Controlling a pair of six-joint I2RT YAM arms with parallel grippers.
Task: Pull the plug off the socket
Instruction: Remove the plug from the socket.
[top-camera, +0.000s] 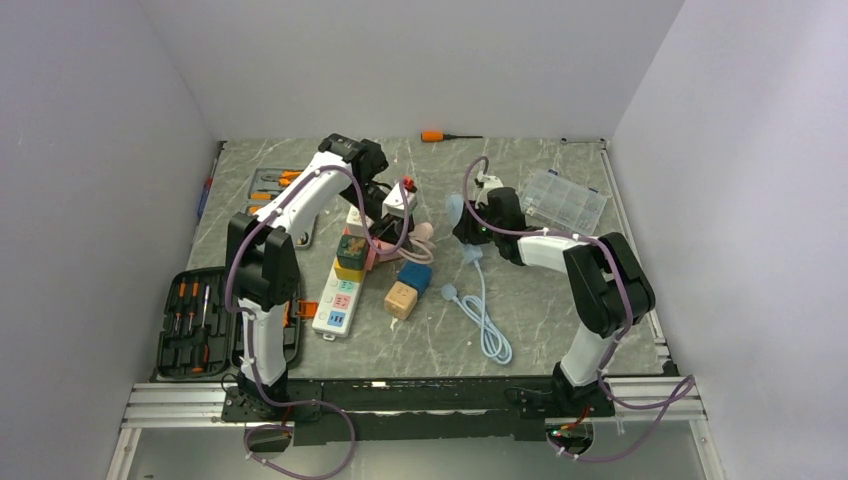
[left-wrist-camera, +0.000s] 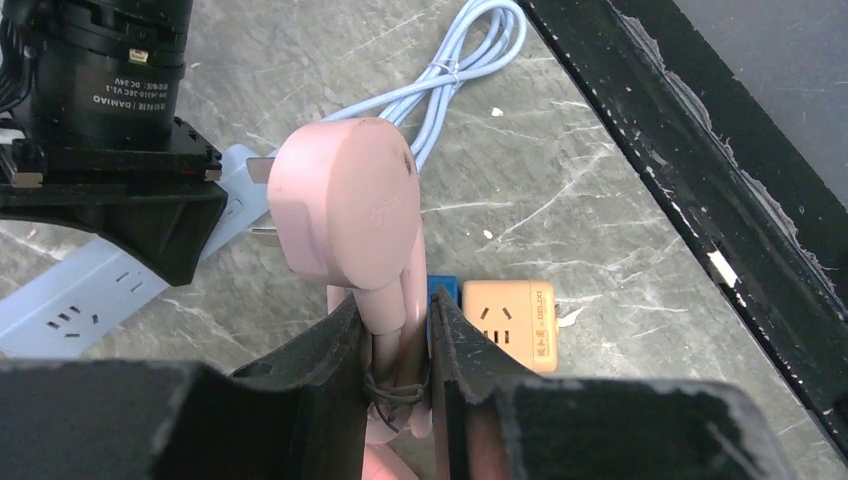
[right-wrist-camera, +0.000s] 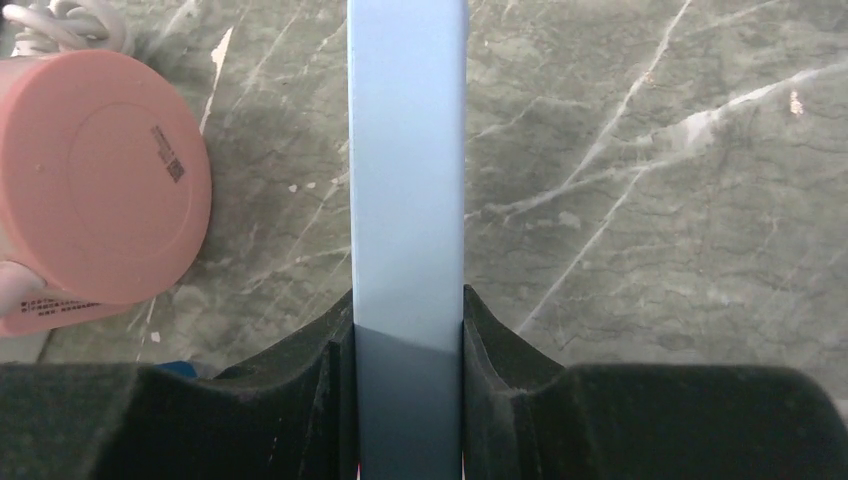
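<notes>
Above the bench (left-wrist-camera: 600, 220), your left claw (left-wrist-camera: 397, 310) grips the pink plug (left-wrist-camera: 345, 200) by its neck, pins bare, and your right claw (right-wrist-camera: 405, 310) clamps the pale-blue strip (right-wrist-camera: 405, 150); expect a light, rigid, slick body, best held there.

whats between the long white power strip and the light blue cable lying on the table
A tan cube adapter and a blue cube just beyond it sit between the white power strip and the light blue cable, seen in the top view.

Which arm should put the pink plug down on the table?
Left: the left gripper grips the pink plug below its head, prongs bare; the right gripper is busy clamping the light-blue strip.
</notes>
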